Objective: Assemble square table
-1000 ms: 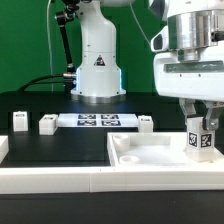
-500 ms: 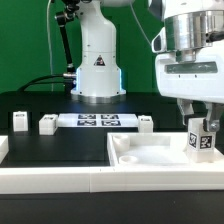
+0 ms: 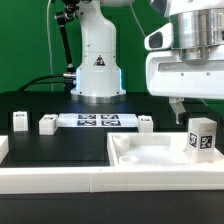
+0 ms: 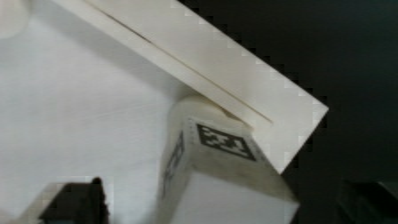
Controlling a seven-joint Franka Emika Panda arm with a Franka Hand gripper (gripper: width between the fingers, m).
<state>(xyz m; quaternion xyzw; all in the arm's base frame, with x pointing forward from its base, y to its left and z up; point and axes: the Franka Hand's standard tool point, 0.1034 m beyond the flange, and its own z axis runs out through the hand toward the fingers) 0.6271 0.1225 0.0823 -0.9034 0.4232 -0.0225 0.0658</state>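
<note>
The white square table top (image 3: 150, 158) lies at the exterior view's right, recessed face up. One tagged white leg peg (image 3: 200, 136) stands upright in its near right corner. My gripper (image 3: 196, 108) hangs just above that peg, open and empty. In the wrist view the peg (image 4: 222, 160) sits between my spread fingertips (image 4: 75, 200) without touching them, beside the top's rim (image 4: 214, 70). Three more leg pegs rest on the black board: one (image 3: 18, 121), a second (image 3: 47, 125) and a third (image 3: 146, 123).
The marker board (image 3: 97, 121) lies flat between the loose pegs. A long white rail (image 3: 55, 180) borders the black board at the front. The robot's white base (image 3: 97, 65) stands behind, against a green backdrop.
My gripper has let go of the leg peg. The peg stays upright in the top's corner.
</note>
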